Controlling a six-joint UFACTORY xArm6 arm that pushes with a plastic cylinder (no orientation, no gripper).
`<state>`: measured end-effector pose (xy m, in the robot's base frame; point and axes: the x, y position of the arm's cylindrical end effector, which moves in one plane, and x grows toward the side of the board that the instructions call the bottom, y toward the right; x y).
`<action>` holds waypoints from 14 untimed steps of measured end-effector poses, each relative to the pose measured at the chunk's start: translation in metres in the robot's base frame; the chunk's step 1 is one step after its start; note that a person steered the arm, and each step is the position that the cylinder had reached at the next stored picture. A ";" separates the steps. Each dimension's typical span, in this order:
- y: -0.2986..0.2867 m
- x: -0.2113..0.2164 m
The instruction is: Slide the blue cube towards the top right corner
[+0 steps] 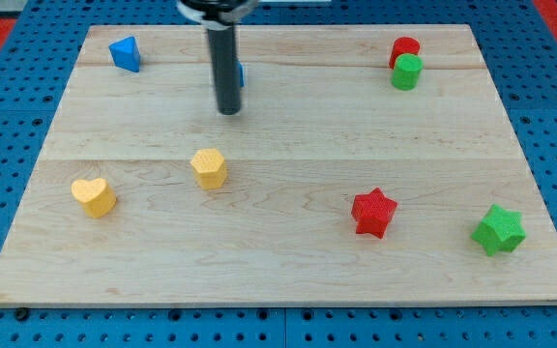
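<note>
The blue cube is almost wholly hidden behind my rod; only a thin blue edge shows on the rod's right side, near the view's top, left of centre. My tip rests on the wooden board just in front of and slightly left of the cube. Whether the tip touches the cube cannot be told. The board's top right corner lies far to the view's right of the cube.
A blue triangular block sits at the top left. A red cylinder and a green cylinder touch near the top right. A yellow hexagon, yellow heart, red star and green star lie lower down.
</note>
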<state>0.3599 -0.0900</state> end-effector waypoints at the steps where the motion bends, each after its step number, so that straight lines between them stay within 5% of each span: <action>1: -0.012 -0.032; 4: 0.015 -0.073; 6: 0.111 -0.112; 8: 0.111 -0.150; 9: 0.152 -0.149; 12: 0.140 -0.093; 14: 0.188 -0.123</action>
<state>0.2368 0.0983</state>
